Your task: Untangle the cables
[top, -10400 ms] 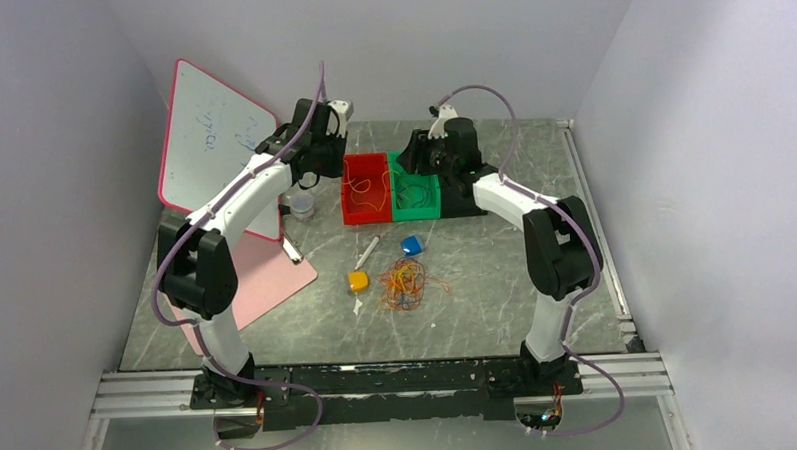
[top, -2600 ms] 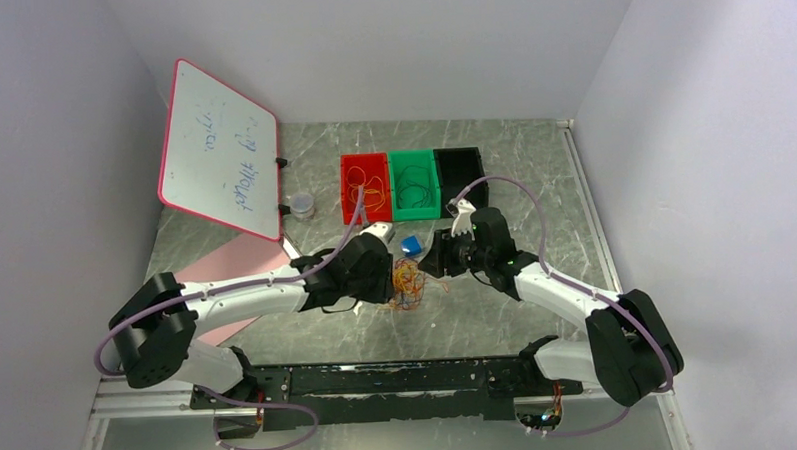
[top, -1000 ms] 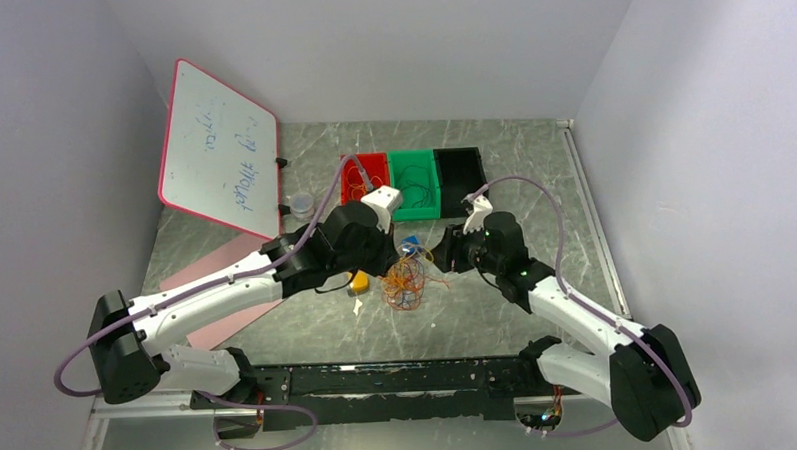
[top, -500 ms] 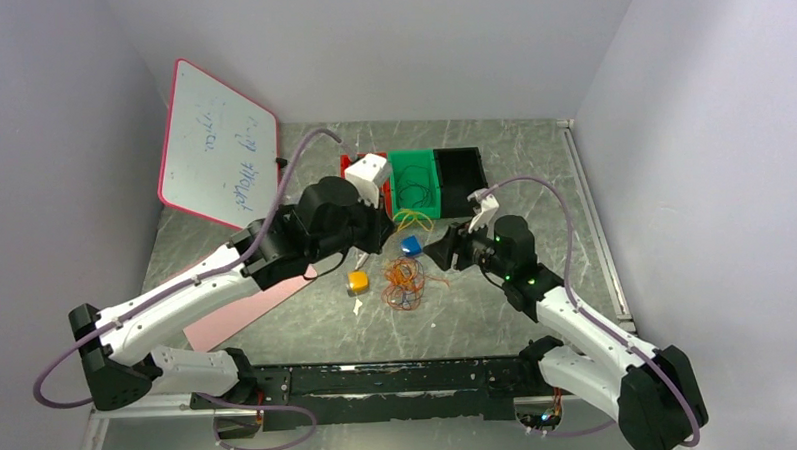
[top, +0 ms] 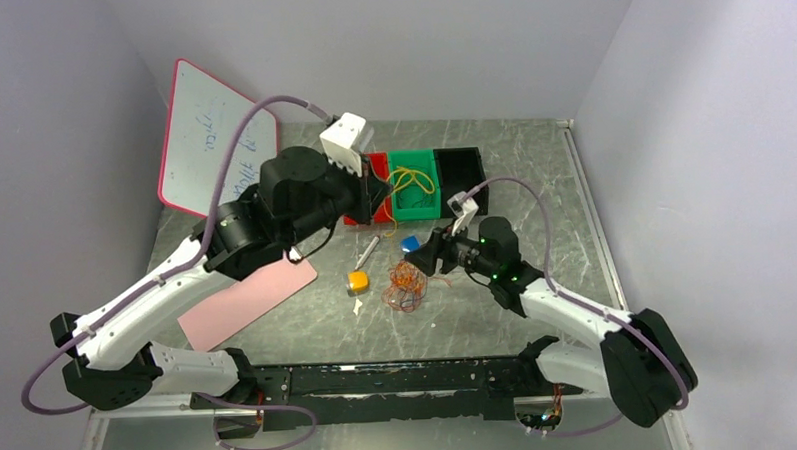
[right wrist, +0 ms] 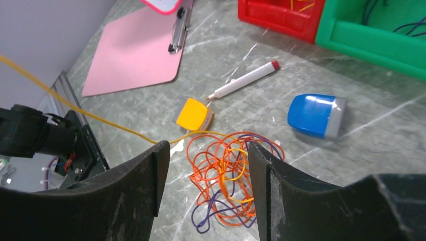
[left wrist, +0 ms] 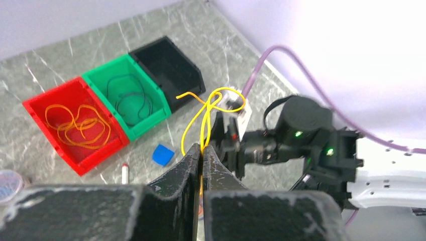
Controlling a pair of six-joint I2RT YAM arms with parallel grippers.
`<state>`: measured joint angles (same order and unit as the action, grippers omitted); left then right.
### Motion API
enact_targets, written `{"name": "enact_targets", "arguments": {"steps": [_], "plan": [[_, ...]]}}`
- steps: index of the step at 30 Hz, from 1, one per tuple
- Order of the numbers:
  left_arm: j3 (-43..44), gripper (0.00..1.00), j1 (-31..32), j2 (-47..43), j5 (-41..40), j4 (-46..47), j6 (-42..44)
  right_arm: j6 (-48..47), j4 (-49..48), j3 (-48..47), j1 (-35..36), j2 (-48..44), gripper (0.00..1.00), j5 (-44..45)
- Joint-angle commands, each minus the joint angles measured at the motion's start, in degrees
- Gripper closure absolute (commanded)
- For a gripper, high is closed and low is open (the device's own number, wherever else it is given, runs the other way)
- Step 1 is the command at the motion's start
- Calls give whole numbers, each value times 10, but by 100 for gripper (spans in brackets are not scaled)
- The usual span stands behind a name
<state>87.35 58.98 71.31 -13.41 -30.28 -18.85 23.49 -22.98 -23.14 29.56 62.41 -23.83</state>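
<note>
While the left gripper [left wrist: 201,156] is hanging high above the grey marbled table [top: 458,328], its fingers are pressing together on one yellow cable [left wrist: 207,108], which is trailing down to the other cables [top: 405,285]. That orange, yellow and purple tangle is lying mid-table. At its 9 o'clock a yellow block [top: 357,281] is sitting, and at 2 o'clock the right gripper [top: 428,259] is hovering, jaws apart. Red [left wrist: 108,150], green [left wrist: 150,125] and black bins [top: 463,168] are lining the far side at 12 o'clock. A pink-framed whiteboard [top: 201,142] is leaning by the pale left wall [top: 52,147] at 10 o'clock.
</note>
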Motion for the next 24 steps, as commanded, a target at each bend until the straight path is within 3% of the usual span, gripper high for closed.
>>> {"name": "enact_targets", "arguments": {"steps": [1, 11, 24], "plan": [[64, 93, 3, 10, -14, -10, 33, 2, -60, -20, 28, 47, 39, 9], [200, 93, 3, 53, -11, -32, 73, -1, -96, -53, 86, 176, 46, 51], [373, 93, 3, 115, -44, -41, 160, -8, -48, -21, 116, 185, 56, 146]]}}
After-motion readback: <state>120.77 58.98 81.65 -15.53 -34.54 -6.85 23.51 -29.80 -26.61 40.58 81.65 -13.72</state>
